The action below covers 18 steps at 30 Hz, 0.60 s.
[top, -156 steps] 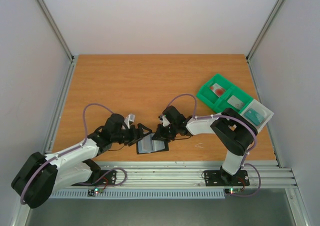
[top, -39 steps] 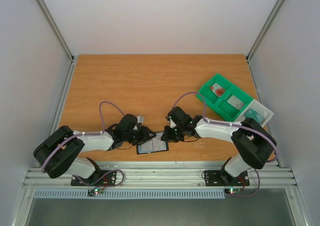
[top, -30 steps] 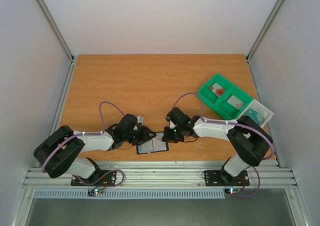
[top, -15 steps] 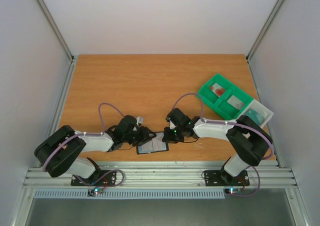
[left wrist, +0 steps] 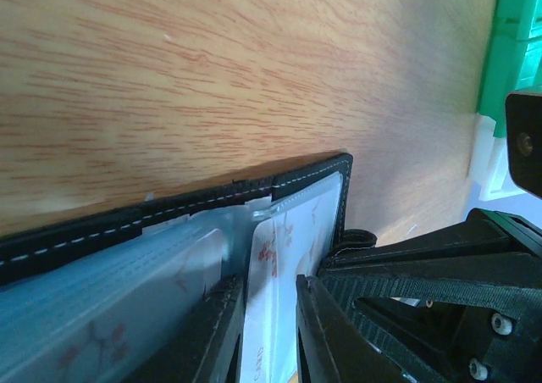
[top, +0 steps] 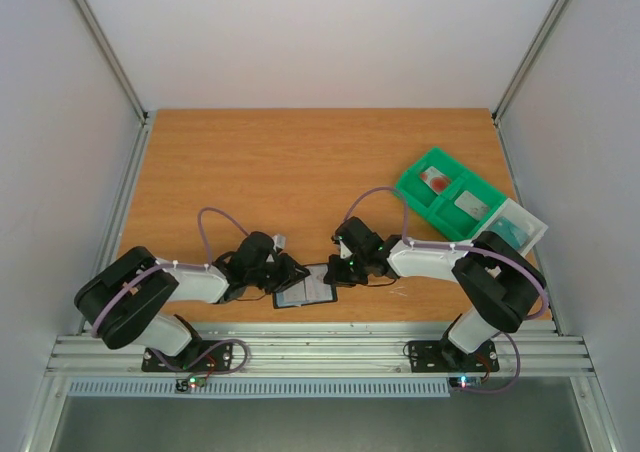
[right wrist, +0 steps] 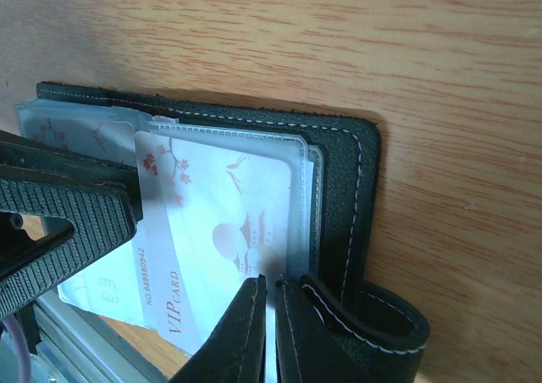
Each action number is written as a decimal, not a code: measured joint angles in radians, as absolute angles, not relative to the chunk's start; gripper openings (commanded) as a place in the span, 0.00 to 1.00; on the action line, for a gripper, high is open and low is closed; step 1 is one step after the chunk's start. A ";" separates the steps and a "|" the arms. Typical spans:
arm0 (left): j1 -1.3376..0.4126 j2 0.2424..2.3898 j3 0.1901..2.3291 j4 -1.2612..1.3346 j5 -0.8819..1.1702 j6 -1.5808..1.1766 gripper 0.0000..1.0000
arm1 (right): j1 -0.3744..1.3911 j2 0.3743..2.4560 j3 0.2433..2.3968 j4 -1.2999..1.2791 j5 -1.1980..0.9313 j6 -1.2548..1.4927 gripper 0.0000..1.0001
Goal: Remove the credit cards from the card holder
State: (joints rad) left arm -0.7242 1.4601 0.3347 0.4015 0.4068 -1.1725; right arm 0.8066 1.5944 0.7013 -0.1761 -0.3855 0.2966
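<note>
Left gripper [left wrist: 271, 336]: fingers sitting slightly apart over the card holder's [left wrist: 169, 209] sleeves [left wrist: 127, 281].
Right gripper [right wrist: 271, 319]: fingers pressing nearly together at the credit card's [right wrist: 220, 230] edge.
Card: poking out askew.

Both my arms reach low and forward, elbows bent outward and wrists turned inward, so the two end effectors face each other tip to tip, near but apart. My left end effector [top: 291, 273] has its fingers [left wrist: 212, 333] slightly parted. My right end effector [top: 341, 270] has its fingers [right wrist: 245, 324] pinched almost together.
</note>
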 measured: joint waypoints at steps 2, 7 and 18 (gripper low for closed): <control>-0.724 1.459 0.334 0.401 0.407 -1.174 0.23 | 0.807 1.594 0.699 -0.172 -0.386 0.297 0.06; -0.728 1.415 0.335 0.353 0.398 -1.172 0.30 | 0.807 1.593 0.696 -0.162 -0.387 0.297 0.06; -0.738 1.340 0.346 0.221 0.368 -1.160 0.34 | 0.807 1.592 0.697 -0.165 -0.384 0.296 0.06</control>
State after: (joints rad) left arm -0.7376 1.3403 0.3462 0.2214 0.3679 -1.1603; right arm 0.8070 1.5921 0.6968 -0.1654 -0.3840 0.2958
